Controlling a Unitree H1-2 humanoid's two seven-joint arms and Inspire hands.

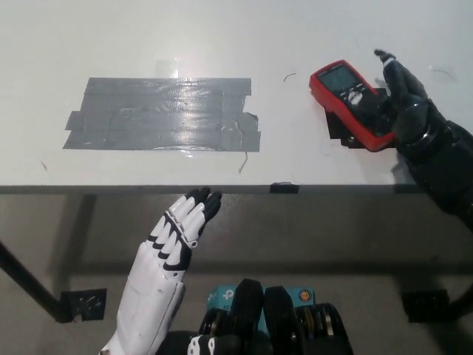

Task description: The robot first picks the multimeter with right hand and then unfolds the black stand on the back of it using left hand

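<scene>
In the head view, the red multimeter [350, 103] was seen at the right of the white worktop [222, 37], face up with its screen toward the far side, beside the black right hand [403, 100], whose fingers were open at its near right edge. Whether it was lifted clear of the worktop could not be told. It was judged rigid, fairly light and rubber-edged, so little slipping was expected; the long side edges were judged the best hold, leaving the back free. The white left hand [174, 240] was held open below the worktop's near edge, well apart from the multimeter.
</scene>
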